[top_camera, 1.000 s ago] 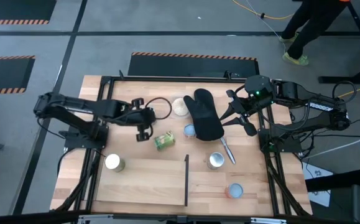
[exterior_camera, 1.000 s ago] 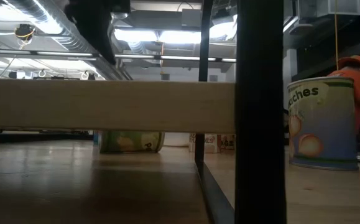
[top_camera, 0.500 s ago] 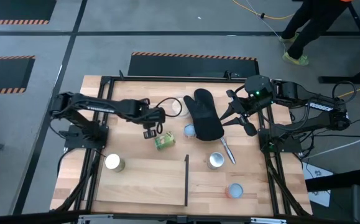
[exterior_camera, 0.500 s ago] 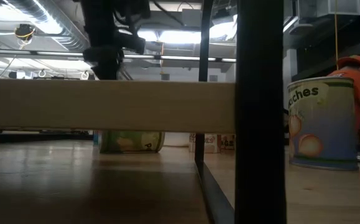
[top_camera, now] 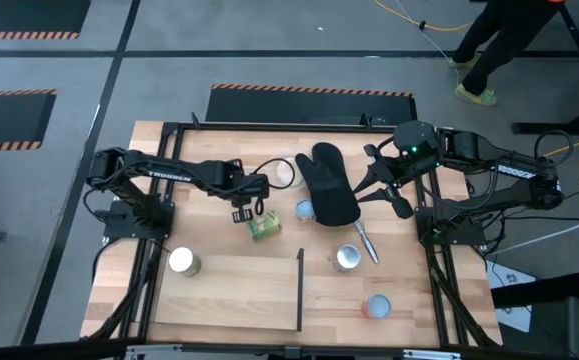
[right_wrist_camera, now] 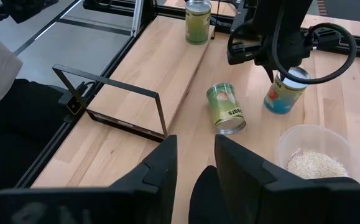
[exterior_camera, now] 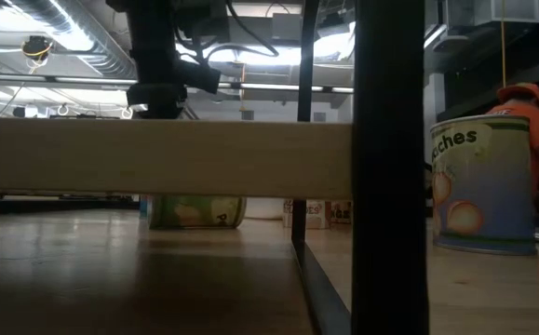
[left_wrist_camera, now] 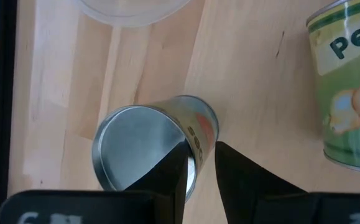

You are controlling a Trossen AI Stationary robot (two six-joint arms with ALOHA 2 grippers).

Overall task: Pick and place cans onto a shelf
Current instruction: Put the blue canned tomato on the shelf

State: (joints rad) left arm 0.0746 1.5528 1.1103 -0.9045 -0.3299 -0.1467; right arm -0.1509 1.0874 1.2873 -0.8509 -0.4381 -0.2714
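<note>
Left gripper [top_camera: 247, 208] of mine has come down and hangs, fingers nearly closed and empty, just above the tipped green can [top_camera: 263, 228]. That can lies beside the shelf [top_camera: 300, 290], so I judge the grasp comes next; my right gripper [top_camera: 381, 185] waits by the mitt [top_camera: 331, 186].

1. Green-label can [exterior_camera: 196, 211]: low view, upper part hidden behind shelf plank [exterior_camera: 157, 156].
2. Peaches can [left_wrist_camera: 347, 81]: cut by left wrist picture's edge.
3. Clear bowl [left_wrist_camera: 133, 9]: only rim visible beyond the upright can.

grey floor [top_camera: 269, 40], hazard-striped mats [top_camera: 9, 35], ceiling lights [exterior_camera: 250, 54]
</note>
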